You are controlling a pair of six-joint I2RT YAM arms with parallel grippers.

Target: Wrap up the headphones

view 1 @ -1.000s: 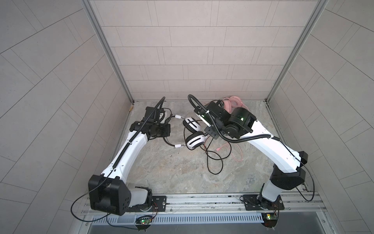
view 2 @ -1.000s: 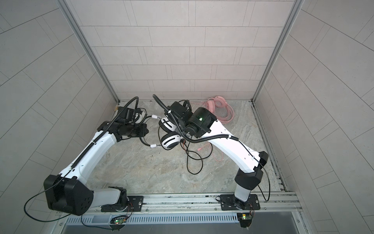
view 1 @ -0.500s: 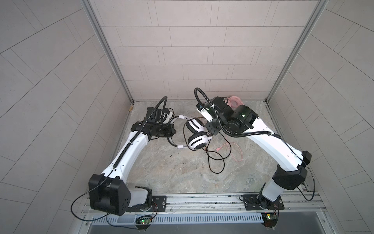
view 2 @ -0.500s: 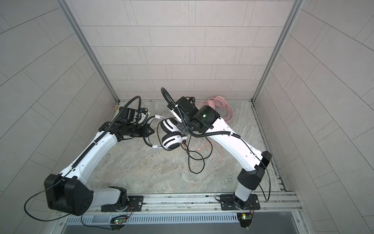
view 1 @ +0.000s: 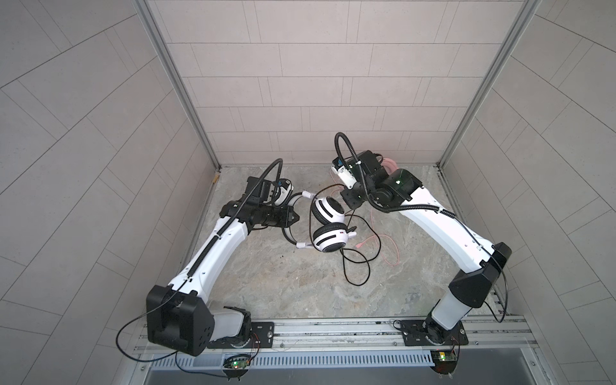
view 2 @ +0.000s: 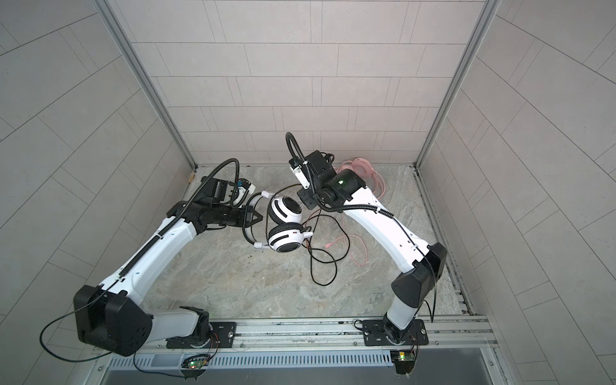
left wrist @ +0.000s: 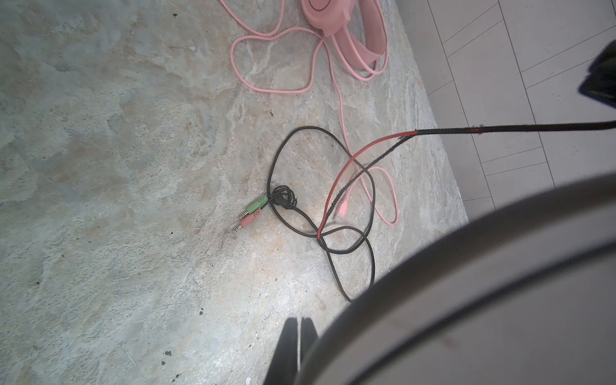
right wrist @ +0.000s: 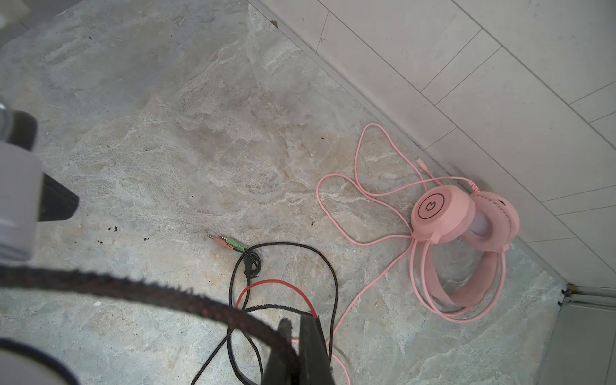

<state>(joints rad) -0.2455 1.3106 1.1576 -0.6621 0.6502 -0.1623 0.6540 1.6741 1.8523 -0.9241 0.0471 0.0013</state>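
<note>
Left gripper (view 1: pixel 292 218) is clamped on the headband of the white-and-black headset (view 1: pixel 328 226), which hangs clear of the stone floor (view 1: pixel 283 283) in both top views. Right gripper (right wrist: pixel 300 328) is closed on the headset's black cable (right wrist: pixel 333 280), pinching the braided run near the upper earcup. The rest of the cable lies looped on the floor, ending at green and pink jack plugs (left wrist: pixel 251 215). Pink headset (right wrist: pixel 463 230) lies by the back wall with its pink cable (right wrist: pixel 336 196) loose around it.
</note>
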